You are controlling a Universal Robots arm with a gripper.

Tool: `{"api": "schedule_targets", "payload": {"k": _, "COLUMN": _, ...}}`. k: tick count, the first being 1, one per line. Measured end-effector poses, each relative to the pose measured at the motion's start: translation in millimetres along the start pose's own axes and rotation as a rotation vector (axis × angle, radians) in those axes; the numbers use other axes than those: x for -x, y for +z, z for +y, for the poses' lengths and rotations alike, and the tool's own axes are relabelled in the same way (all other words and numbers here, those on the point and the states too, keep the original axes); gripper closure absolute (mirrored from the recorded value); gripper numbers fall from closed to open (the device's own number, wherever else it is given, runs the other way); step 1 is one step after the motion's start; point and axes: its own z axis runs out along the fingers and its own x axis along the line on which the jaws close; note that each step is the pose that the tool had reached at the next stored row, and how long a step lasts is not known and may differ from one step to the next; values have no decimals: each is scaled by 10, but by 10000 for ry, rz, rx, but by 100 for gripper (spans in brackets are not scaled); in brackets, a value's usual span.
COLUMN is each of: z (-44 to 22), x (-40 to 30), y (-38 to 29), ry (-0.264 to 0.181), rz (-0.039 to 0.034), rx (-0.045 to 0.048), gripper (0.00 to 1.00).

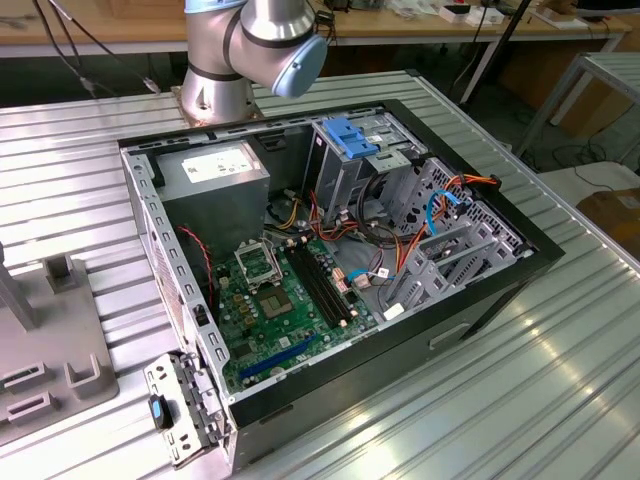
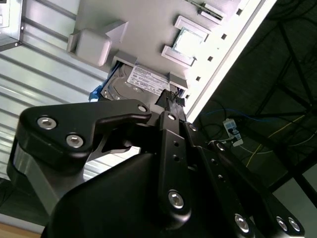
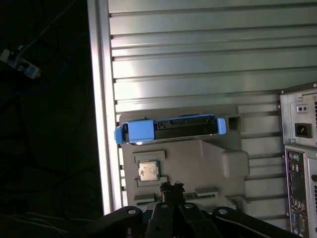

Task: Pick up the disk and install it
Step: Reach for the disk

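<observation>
**On the Grey Fixture: Disk Seated, Gripper Clear of It**

On the ribbed metal table [image 1: 560,380], the exterior view showed an open computer case [image 1: 470,320] lying on its side, with the motherboard [image 1: 280,300] exposed and a blue latch [image 1: 350,135] at the drive bays. The arm [image 1: 250,50] was mounted at the table's far edge. A grey fixture [image 1: 50,350] sat at the exterior view's left, close beside the case. Wooden benches [image 1: 120,25] stood behind the table.

In the second wrist view, the disk [image 2: 136,82] lay in a pocket of the fixture [image 2: 143,29]. Its grey metal face carried a white label, and a blue rail showed at one end. The black links of the gripper [image 2: 172,99] occupied the foreground and pointed toward the disk. The gripper was closed. Cables [image 2: 257,144] and a power strip [image 2: 232,130] lay on the dark floor beyond the table edge.

In the first wrist view, the disk [image 3: 171,130] was seen edge-on: a dark body with bright blue rails at both ends, seated along one side of the fixture [image 3: 198,158]. A processor chip [image 3: 147,171] rested in a fixture pocket between the disk and the gripper [image 3: 172,187]. The gripper was apart from the disk. The rear panel of the computer case [image 3: 299,163] stood beside the fixture on the table [image 3: 198,49].
</observation>
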Motion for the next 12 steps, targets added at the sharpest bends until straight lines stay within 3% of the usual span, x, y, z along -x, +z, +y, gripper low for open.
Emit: {"api": "schedule_targets", "payload": {"k": 12, "z": -2, "x": -18, "y": -1, "ry": -1, "rz": 0, "rx": 0, "gripper": 89}}
